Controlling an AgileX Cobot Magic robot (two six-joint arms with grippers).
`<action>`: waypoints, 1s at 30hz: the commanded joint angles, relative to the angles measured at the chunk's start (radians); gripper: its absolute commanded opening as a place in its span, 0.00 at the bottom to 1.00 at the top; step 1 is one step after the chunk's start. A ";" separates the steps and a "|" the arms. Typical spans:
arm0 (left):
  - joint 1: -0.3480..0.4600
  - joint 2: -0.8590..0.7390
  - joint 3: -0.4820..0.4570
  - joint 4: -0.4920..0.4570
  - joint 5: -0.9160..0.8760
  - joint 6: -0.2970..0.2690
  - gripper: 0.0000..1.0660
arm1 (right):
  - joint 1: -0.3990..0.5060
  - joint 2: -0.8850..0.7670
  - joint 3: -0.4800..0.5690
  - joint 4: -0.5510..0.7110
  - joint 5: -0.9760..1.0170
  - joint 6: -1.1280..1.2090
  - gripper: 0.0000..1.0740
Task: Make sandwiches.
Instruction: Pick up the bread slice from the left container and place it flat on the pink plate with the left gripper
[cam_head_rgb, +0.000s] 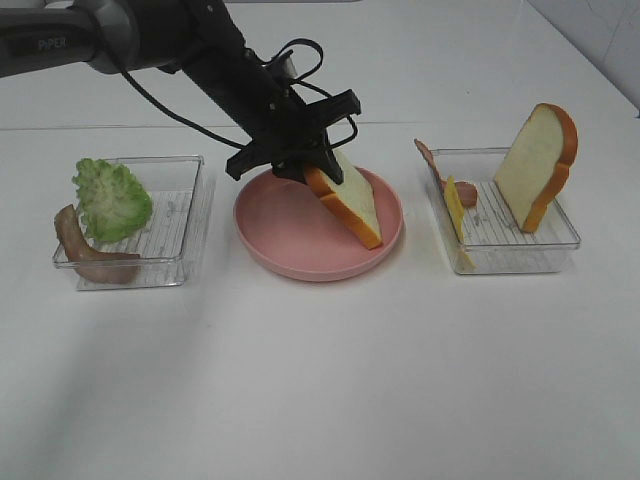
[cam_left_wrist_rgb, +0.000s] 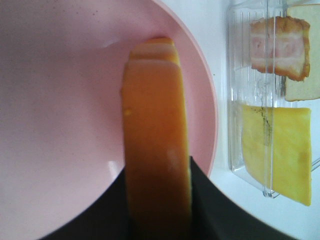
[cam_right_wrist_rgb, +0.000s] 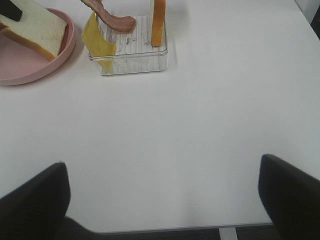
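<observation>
Pinched along its crust by the left gripper (cam_head_rgb: 318, 170), one bread slice (cam_head_rgb: 352, 205) leans tilted, lower corner apparently resting on the pink plate (cam_head_rgb: 280, 245), probably as sandwich base, while the right gripper (cam_right_wrist_rgb: 162, 192) hangs spread wide above the table (cam_head_rgb: 320, 380).

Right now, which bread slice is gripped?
The slice tilted over the pink plate, held by the left gripper; the other slice stands free in the right-hand tray.

The light is bright and even, with soft shadows on the table (cam_head_rgb: 320, 400), but the bread slice (cam_left_wrist_rgb: 157, 150) close to the left wrist camera is blurred.
</observation>
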 joint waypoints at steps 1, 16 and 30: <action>-0.009 0.027 0.003 -0.036 -0.007 0.002 0.00 | -0.006 -0.031 0.003 0.007 -0.008 0.001 0.92; -0.014 0.030 0.003 -0.018 0.004 0.002 0.44 | -0.006 -0.031 0.003 0.007 -0.008 0.001 0.92; -0.014 0.026 -0.088 0.098 0.139 -0.012 0.70 | -0.006 -0.031 0.003 0.007 -0.008 0.001 0.92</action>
